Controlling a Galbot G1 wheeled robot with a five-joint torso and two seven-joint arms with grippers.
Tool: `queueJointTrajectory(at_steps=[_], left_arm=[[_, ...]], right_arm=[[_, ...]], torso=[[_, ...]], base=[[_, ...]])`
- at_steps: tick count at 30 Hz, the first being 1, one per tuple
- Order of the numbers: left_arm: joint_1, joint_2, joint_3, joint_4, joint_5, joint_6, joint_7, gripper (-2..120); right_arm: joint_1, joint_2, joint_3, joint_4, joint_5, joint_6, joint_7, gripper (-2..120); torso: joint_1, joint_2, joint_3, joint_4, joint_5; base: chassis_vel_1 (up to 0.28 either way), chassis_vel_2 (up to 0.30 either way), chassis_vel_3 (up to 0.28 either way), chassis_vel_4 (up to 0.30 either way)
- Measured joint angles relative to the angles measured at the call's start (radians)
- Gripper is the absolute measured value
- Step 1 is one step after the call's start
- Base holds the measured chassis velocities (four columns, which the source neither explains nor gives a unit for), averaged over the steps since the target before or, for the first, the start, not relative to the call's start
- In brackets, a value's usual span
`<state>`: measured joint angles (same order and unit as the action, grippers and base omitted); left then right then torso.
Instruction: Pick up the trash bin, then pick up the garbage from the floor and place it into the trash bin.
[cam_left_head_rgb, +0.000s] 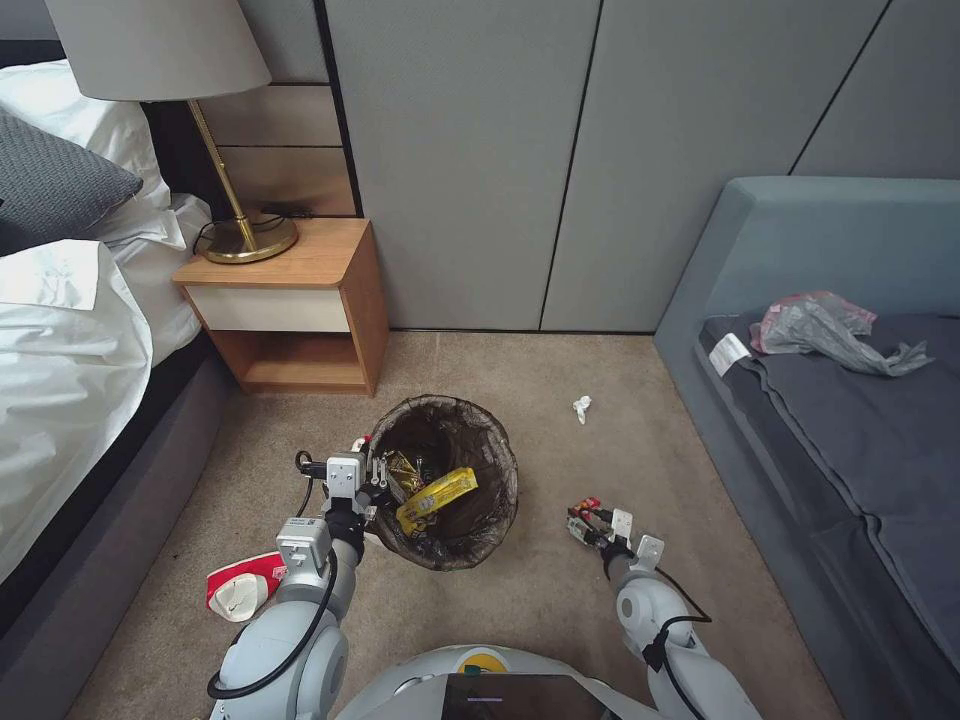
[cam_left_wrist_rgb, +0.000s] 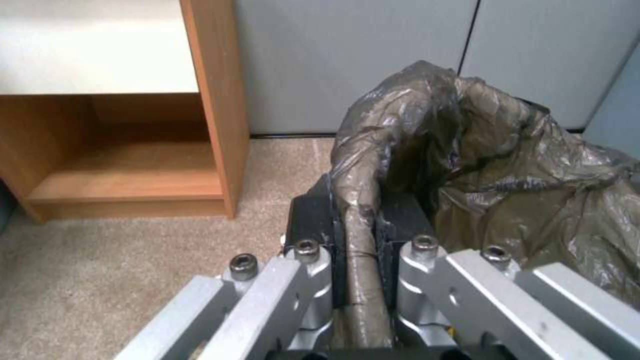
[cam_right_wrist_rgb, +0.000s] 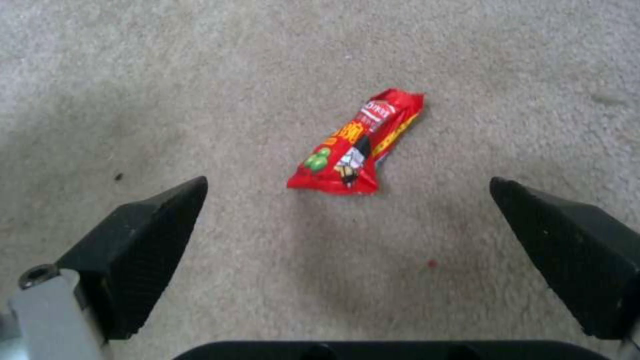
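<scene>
Grey padded wall panels (cam_left_head_rgb: 470, 160) rise behind beige carpet (cam_left_head_rgb: 560, 600). A wooden nightstand (cam_left_head_rgb: 300, 300) carries a brass lamp (cam_left_head_rgb: 215, 130), between a white bed (cam_left_head_rgb: 60, 340) and a blue-grey sofa (cam_left_head_rgb: 840, 400).

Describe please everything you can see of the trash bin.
The trash bin is small and round, lined with a dark brown translucent bag folded crumpled over its rim. It hangs tilted beside the wooden nightstand, and the left claw is shut on its near rim. Inside lie a yellow snack wrapper and other litter.

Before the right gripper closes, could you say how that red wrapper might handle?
The red wrapper looks thin and creased, so probably floppy and light. It lies flat on the carpet between the open right gripper fingers, so it may slide or crumple.
</scene>
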<state>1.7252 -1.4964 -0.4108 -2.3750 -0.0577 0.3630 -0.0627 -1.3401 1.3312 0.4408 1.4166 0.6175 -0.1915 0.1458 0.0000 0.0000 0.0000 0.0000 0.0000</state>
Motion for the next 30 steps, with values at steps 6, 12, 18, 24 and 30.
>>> queueJointTrajectory(at_steps=[6, 12, 18, 24, 30], left_arm=[[0.0, 0.0, 0.0, 0.0, 0.0, 0.0, 0.0, 7], [0.0, 0.0, 0.0, 0.0, 0.0, 0.0, 0.0, 7], [0.0, 0.0, 0.0, 0.0, 0.0, 0.0, 0.0, 7], [0.0, 0.0, 0.0, 0.0, 0.0, 0.0, 0.0, 7], [0.0, 0.0, 0.0, 0.0, 0.0, 0.0, 0.0, 7]], right_arm=[[0.017, 0.002, -0.002, -0.018, -0.008, 0.006, -0.008, 100], [0.03, 0.004, -0.005, -0.027, -0.009, 0.01, -0.017, 100], [0.043, 0.01, -0.005, -0.046, -0.012, 0.013, -0.018, 100], [0.048, 0.013, -0.004, -0.064, -0.022, 0.023, -0.023, 100], [0.064, 0.015, -0.003, -0.089, -0.028, 0.03, -0.026, 100]], torso=[[0.0, 0.0, 0.0, 0.0, 0.0], [0.0, 0.0, 0.0, 0.0, 0.0], [0.0, 0.0, 0.0, 0.0, 0.0], [0.0, 0.0, 0.0, 0.0, 0.0001], [0.0, 0.0, 0.0, 0.0, 0.0001]], base=[[0.0, 0.0, 0.0, 0.0], [0.0, 0.0, 0.0, 0.0], [0.0, 0.0, 0.0, 0.0], [0.0, 0.0, 0.0, 0.0], [0.0, 0.0, 0.0, 0.0]])
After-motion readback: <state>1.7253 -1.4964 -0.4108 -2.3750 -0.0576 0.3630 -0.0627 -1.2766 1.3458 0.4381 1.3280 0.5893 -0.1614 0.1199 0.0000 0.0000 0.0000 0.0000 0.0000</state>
